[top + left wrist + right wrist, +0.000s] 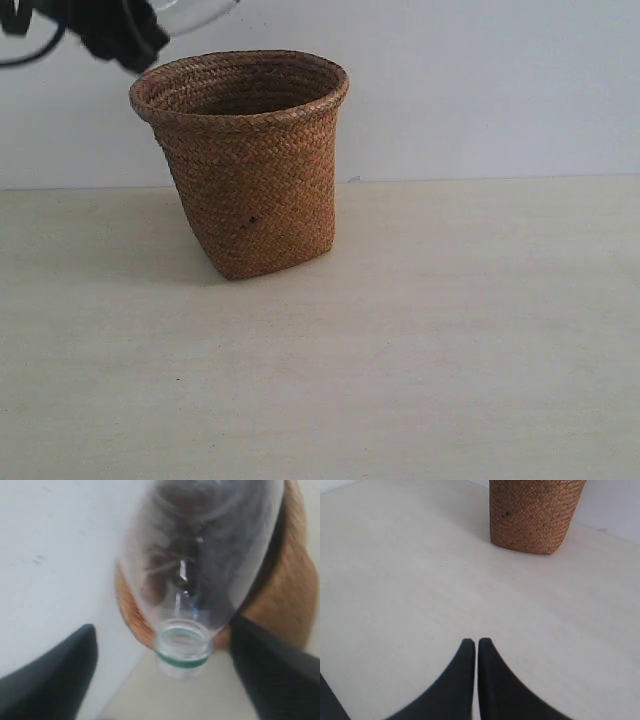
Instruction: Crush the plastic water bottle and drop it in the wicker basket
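Pale table (450, 350) bears one wicker basket (245, 160), left gripper (162, 625) gapes wide around one plastic water bottle (200, 555), right gripper (476, 641) closed

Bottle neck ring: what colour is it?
The plastic water bottle has a green neck ring, clearest in the left wrist view.

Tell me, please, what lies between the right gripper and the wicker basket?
Only bare table, seen in the right wrist view, separates the shut right gripper from the wicker basket.
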